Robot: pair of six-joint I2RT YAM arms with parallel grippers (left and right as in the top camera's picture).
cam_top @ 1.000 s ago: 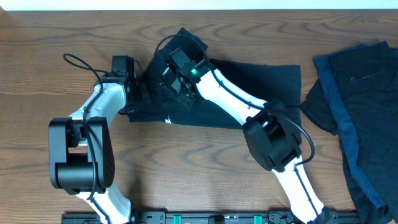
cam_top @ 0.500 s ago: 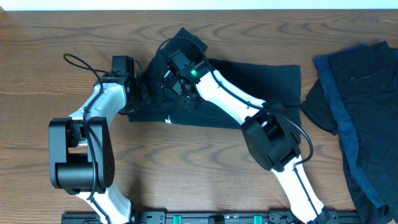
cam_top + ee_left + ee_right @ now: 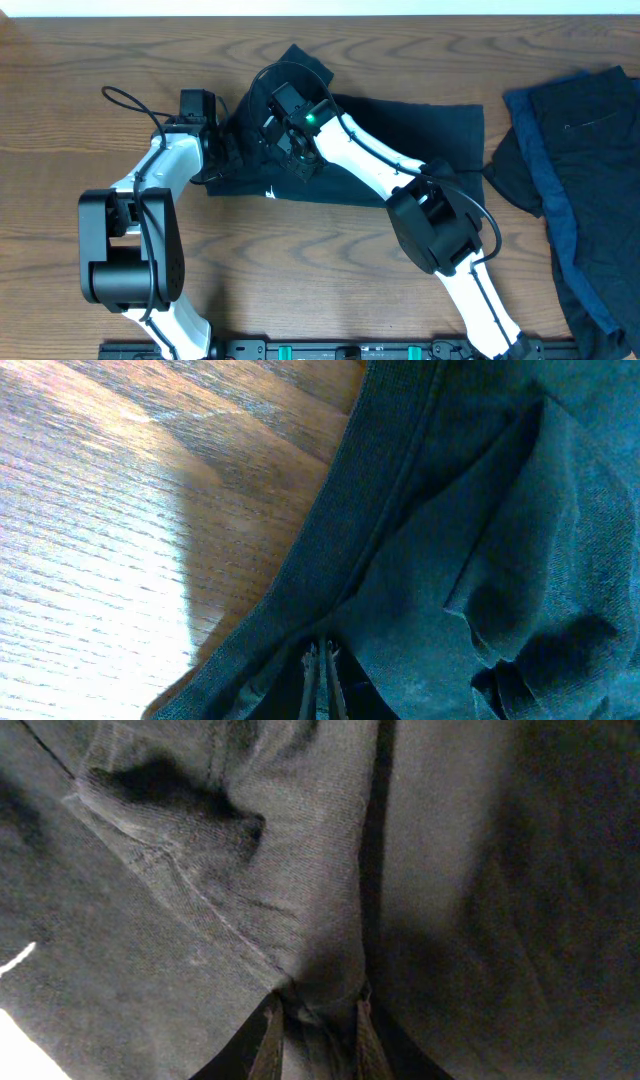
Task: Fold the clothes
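A dark navy T-shirt (image 3: 410,140) with a small white label (image 3: 271,193) lies partly folded at the middle of the table. My left gripper (image 3: 228,150) is at its left edge, shut on a fold of the cloth (image 3: 430,590); the hem (image 3: 330,520) runs past its fingertips (image 3: 321,665). My right gripper (image 3: 282,148) is over the shirt's left part, closing on a bunched fold (image 3: 300,890) between its fingers (image 3: 315,1015). More dark clothes (image 3: 590,110) with a brighter blue piece (image 3: 555,215) lie piled at the right.
The wooden table (image 3: 120,60) shows on the left and in front. The pile at the right reaches the table's right edge. Both arms' cables loop above the shirt's left end.
Almost nothing has moved. The right gripper has shifted very slightly over the shirt's left part; the left gripper still holds the cloth.
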